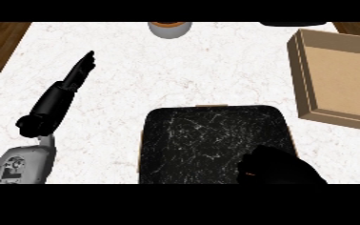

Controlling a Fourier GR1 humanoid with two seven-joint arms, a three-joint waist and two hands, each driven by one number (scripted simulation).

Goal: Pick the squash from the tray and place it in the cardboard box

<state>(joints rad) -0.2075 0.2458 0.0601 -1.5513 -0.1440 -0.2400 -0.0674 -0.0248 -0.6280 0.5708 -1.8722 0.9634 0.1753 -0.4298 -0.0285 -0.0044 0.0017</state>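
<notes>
Squash [249, 173]: only a thin orange sliver shows under the right hand [277, 168], at the lower right corner of the black tray [204, 138]. Long axis and pointing direction cannot be told; shape mostly hidden. Right hand dark, fingers curled over the squash, closed around it. Left hand [70, 83] at view's left, fingers straight and extended up-right over the white counter [175, 71], holding nothing. Cardboard box [316, 76] at right edge, open, just beside the tray's upper right. Grey cup [169, 28] at top edge.
</notes>
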